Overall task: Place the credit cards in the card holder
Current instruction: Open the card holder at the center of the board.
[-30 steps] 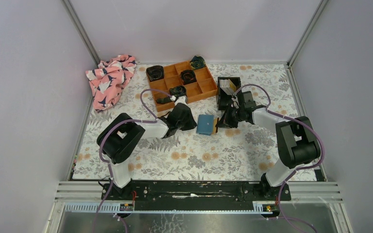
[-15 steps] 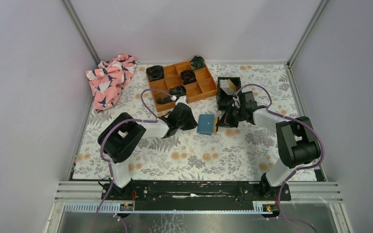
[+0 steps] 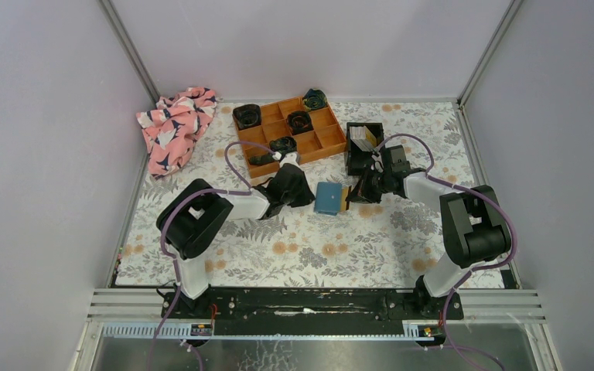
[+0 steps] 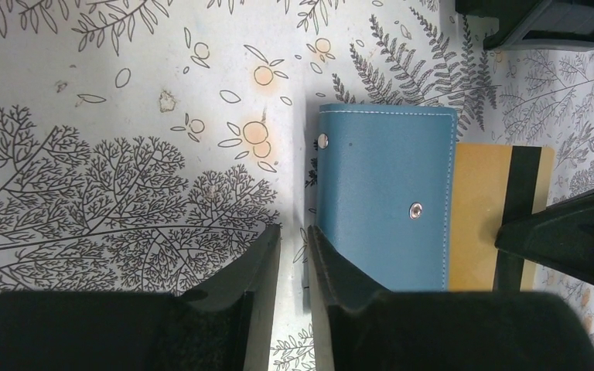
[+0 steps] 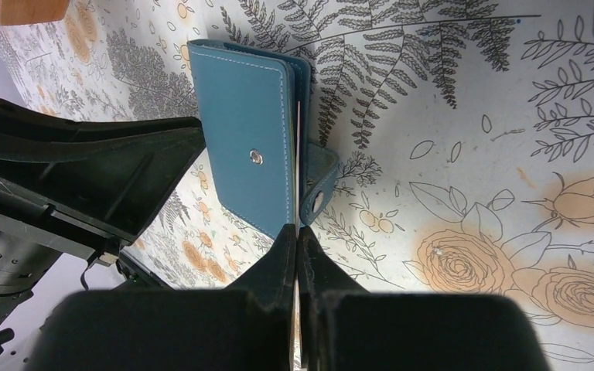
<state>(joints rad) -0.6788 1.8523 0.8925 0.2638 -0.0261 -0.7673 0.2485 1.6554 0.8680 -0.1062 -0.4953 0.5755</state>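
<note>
The teal card holder [image 3: 326, 198] lies on the floral surface [image 3: 317, 247] mid-scene, between the two arms. The right end effector [image 5: 297, 232] is pressed together on a yellow-tan credit card [image 4: 486, 209] whose left edge meets the holder's right side. The left end effector [image 4: 294, 247] stands slightly spread at the holder's left edge, gripping nothing.
</note>
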